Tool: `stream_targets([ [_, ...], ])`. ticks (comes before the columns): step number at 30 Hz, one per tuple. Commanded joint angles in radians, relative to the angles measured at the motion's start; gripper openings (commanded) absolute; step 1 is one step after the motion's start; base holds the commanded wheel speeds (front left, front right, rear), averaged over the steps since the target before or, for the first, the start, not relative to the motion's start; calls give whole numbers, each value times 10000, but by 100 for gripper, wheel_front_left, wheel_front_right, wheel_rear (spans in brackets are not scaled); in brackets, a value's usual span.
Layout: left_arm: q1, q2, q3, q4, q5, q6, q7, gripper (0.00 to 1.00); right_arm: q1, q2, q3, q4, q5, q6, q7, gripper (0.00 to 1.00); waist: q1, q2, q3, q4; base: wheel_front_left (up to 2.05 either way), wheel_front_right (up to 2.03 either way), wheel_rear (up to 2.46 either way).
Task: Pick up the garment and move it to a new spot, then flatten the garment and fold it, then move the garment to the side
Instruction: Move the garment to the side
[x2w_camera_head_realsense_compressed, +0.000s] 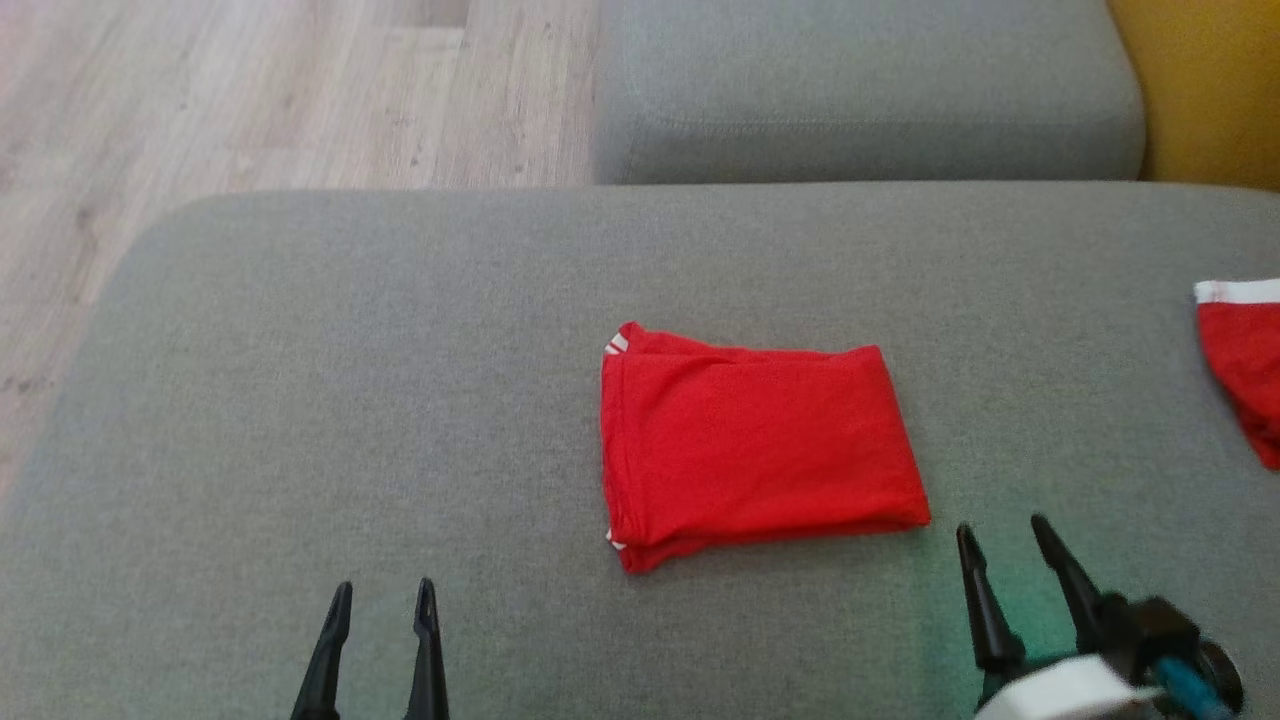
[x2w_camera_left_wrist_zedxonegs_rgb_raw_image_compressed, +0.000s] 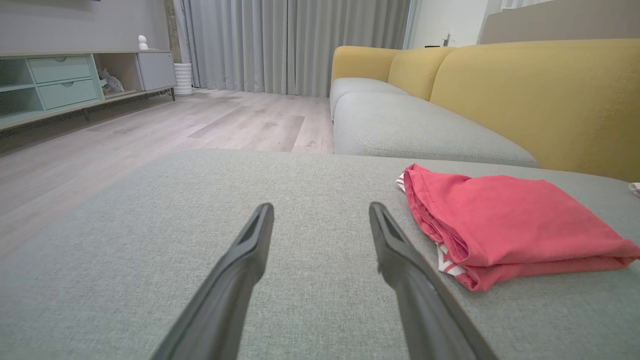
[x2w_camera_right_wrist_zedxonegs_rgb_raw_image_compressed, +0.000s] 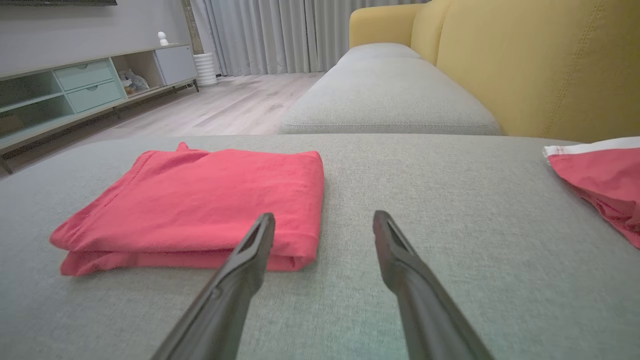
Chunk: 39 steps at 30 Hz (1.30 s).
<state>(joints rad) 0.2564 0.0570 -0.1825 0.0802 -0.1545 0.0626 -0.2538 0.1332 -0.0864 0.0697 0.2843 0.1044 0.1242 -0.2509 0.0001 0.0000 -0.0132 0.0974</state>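
Red fabric garment (x2w_camera_head_realsense_compressed: 755, 450), folded into a rectangle (white trim shows at its left edge), lies in the middle of the grey upholstered cushion (x2w_camera_head_realsense_compressed: 300, 400). Left gripper (x2w_camera_head_realsense_compressed: 385, 584) and right gripper (x2w_camera_head_realsense_compressed: 1000, 525) hover near it, both with fingers spread and empty.

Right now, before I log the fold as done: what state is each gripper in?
Left gripper: open, holding nothing.
Right gripper: open, holding nothing, fingers apart just short of the folded red garment.
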Motion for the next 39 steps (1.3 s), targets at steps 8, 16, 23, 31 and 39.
stream_targets([
  [8,-1116,-68,-183,-425,107,168,-80,100,-2992,-257,374,1947,912,65,1131,100,-1,0,1069,230,0,0,0],
  [16,-1732,-68,-680,-300,39,195,-80,100,-4967,-568,960,4068,2179,65,3830,48,-1,0,1696,678,0,0,0],
  [23,-1833,-68,-684,-420,-110,359,-80,100,-5274,-1184,1518,3866,2932,65,3710,0,-1,0,2023,440,0,0,0],
  [31,-2299,-68,-820,-572,-221,320,-80,100,-5968,-3366,1281,2476,2738,65,4303,0,-1,0,2822,-544,0,0,0],
  [39,-3096,-68,-961,-688,-273,266,-80,100,-6288,-6823,-135,521,2384,65,5986,0,-1,0,3858,-1115,0,0,0],
])
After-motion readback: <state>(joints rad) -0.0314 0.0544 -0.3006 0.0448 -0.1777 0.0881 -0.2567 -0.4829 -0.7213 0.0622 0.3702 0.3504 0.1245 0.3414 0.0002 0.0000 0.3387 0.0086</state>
